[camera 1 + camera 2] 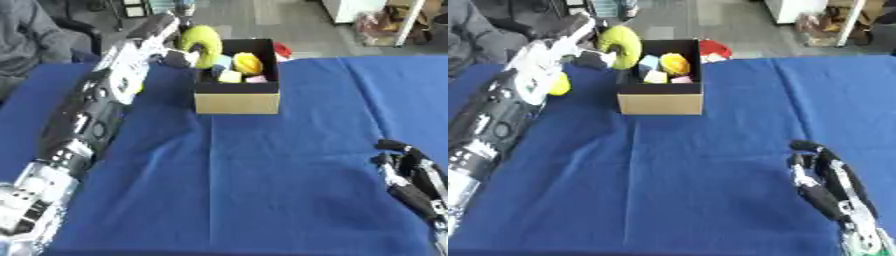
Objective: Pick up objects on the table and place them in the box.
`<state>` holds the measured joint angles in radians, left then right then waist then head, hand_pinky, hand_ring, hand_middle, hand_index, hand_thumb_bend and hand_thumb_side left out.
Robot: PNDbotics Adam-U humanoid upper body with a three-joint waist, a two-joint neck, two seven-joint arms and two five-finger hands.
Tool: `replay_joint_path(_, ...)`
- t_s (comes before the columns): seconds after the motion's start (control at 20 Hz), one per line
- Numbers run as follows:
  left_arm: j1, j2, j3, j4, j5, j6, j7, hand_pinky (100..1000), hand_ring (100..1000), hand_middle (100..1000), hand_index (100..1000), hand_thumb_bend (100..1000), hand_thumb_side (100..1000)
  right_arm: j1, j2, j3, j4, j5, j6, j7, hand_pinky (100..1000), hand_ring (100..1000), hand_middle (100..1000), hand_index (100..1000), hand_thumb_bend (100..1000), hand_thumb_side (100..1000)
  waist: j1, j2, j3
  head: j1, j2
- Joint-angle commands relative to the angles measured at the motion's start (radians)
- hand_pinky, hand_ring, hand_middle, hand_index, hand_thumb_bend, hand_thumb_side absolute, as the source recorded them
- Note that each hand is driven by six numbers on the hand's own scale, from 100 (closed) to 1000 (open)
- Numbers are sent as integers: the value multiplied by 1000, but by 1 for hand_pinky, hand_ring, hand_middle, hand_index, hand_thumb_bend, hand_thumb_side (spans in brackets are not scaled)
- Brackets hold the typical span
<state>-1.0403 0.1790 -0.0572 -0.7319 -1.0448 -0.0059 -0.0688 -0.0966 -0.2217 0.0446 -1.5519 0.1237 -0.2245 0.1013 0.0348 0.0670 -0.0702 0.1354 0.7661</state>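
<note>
A cardboard box [236, 102] with a black inside stands at the far middle of the blue table [262, 190]. Inside it lie a yellow piece [248, 63], a pale yellow block [229, 76], a pink piece and a light blue piece. My left hand [178, 57] reaches in from the left and is shut on a yellow-green curved object [203, 42], held over the box's left wall. My right hand [829, 185] hovers open at the lower right, fingers up, holding nothing.
A red object [713, 50] lies just behind the box's right corner. A small yellow object [560, 85] shows on the cloth beside my left forearm, partly hidden by it. A fold line runs down the cloth from the box.
</note>
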Motion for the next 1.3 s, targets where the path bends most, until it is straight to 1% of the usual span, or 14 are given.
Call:
replay_joint_path(0.05, -50, -42, 49, 66, -100, 56, 105, 710, 578, 560, 735, 100, 223, -14, 0, 4, -11, -9, -3, 5, 758, 668, 744, 803, 100, 357, -20, -20, -3, 9, 4)
replay_joint_path(0.3, -68, -76, 78, 116, -176, 109, 163, 750, 671, 695, 875, 100, 196, -17, 3, 8, -11, -12, -2, 8, 758, 668, 745, 803, 100, 353, -24, -17, -8, 15, 4)
replay_joint_path(0.4, -69, -78, 82, 121, -189, 112, 161, 764, 696, 734, 916, 175, 180, -17, 4, 8, -11, -12, -2, 9, 758, 668, 745, 803, 100, 353, -25, -16, -8, 16, 4)
replay_joint_path(0.45, -69, -75, 84, 119, -193, 111, 160, 770, 706, 750, 928, 172, 320, -17, 4, 8, -10, -12, -2, 9, 758, 668, 745, 803, 100, 353, -26, -16, -8, 16, 4)
replay_joint_path(0.55, -68, -67, 87, 110, -191, 108, 158, 777, 717, 766, 942, 174, 469, -17, 3, 6, -10, -12, -2, 7, 758, 668, 745, 803, 100, 353, -26, -16, -8, 17, 4)
replay_joint_path(0.7, -67, -38, 92, 92, -166, 92, 137, 783, 726, 782, 948, 173, 630, -16, 3, 6, -11, -12, -2, 7, 758, 668, 745, 803, 100, 356, -24, -16, -6, 16, 4)
replay_joint_path(0.75, -66, -26, 93, 82, -151, 87, 129, 782, 726, 784, 945, 150, 633, -16, 3, 6, -11, -11, -2, 7, 758, 668, 745, 803, 100, 355, -23, -17, -6, 16, 4)
replay_joint_path(0.8, -64, -9, 96, 62, -128, 77, 121, 781, 724, 782, 940, 100, 563, -15, 2, 5, -11, -11, -2, 7, 758, 668, 745, 803, 100, 355, -23, -17, -5, 17, 4)
replay_joint_path(0.85, -61, 9, 96, 39, -99, 67, 110, 781, 723, 779, 933, 100, 466, -15, 1, 4, -11, -11, -2, 7, 758, 668, 745, 803, 100, 356, -22, -17, -5, 18, 4)
replay_joint_path(0.9, -58, 33, 92, 8, -64, 50, 92, 779, 714, 761, 910, 100, 327, -15, 0, 3, -11, -10, -2, 6, 758, 668, 745, 803, 100, 357, -21, -18, -4, 21, 4)
replay_joint_path(1.0, -52, 88, 81, -54, -2, 8, 41, 782, 709, 741, 888, 100, 171, -14, -3, 1, -11, -9, -1, 4, 758, 668, 745, 803, 100, 357, -18, -18, -1, 27, 4)
replay_joint_path(1.05, -48, 118, 72, -81, 12, -10, 11, 785, 703, 725, 872, 100, 157, -14, -3, 1, -11, -9, -1, 3, 758, 668, 745, 803, 100, 335, -16, -19, -1, 30, 4)
replay_joint_path(1.2, -30, 197, 73, -127, 53, -69, -87, 787, 700, 723, 869, 100, 194, -12, -5, 1, -12, -8, -1, 4, 758, 668, 745, 803, 100, 359, -9, -20, 4, 32, 4)
replay_joint_path(1.3, -16, 246, 70, -130, 57, -104, -161, 796, 709, 733, 874, 175, 221, -11, -7, 1, -13, -7, -1, 4, 758, 668, 745, 803, 100, 362, -7, -21, 5, 33, 4)
